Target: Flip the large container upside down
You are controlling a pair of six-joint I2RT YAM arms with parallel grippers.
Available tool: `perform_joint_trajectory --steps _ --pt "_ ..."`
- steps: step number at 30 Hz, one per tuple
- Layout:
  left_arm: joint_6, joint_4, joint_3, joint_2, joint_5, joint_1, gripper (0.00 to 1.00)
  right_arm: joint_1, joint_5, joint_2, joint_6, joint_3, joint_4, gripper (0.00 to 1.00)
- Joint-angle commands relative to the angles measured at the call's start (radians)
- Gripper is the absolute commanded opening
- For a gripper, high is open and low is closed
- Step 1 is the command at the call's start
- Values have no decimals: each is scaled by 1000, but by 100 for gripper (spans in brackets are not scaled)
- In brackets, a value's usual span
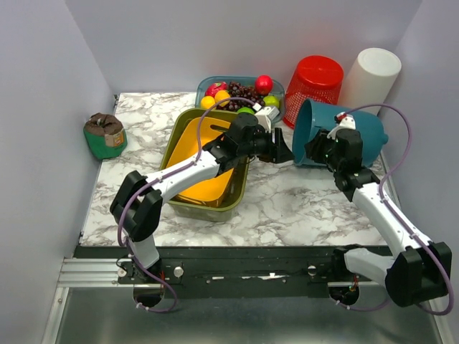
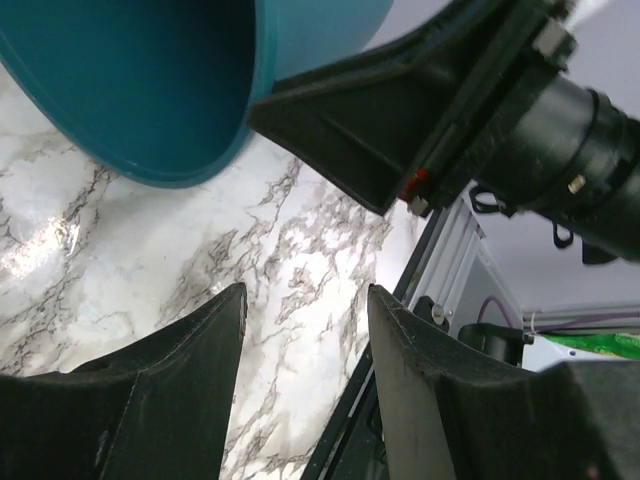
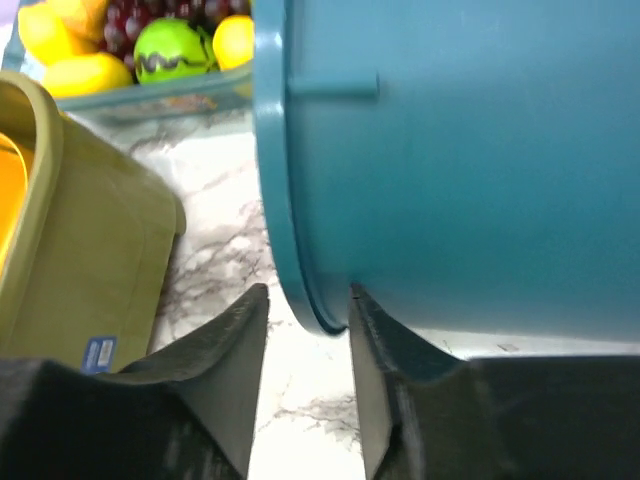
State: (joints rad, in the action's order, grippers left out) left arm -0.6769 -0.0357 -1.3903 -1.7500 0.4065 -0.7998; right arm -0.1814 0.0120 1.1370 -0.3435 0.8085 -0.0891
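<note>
The large container is a teal bucket lying on its side at the back right of the marble table, mouth facing left. My right gripper is at the low part of the mouth. In the right wrist view, the right gripper straddles the container's rim: one finger rests against the outer wall, the other stands just off the rim. My left gripper hangs open and empty just left of the mouth. The left wrist view shows the left gripper over bare marble, below the container's opening.
An olive tub with a yellow inside lies under the left arm. Behind it stands a tray of fruit. A red basket and a white cylinder stand behind the container. A green pouch sits on the table's left edge.
</note>
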Motion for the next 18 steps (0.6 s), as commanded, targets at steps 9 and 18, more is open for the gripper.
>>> perform_joint_trajectory --steps 9,18 --pt "11 -30 51 73 -44 16 61 -145 -440 49 -60 69 -30 46" --pt "11 -36 88 98 -41 31 61 -219 -518 90 -5 75 -31 16"
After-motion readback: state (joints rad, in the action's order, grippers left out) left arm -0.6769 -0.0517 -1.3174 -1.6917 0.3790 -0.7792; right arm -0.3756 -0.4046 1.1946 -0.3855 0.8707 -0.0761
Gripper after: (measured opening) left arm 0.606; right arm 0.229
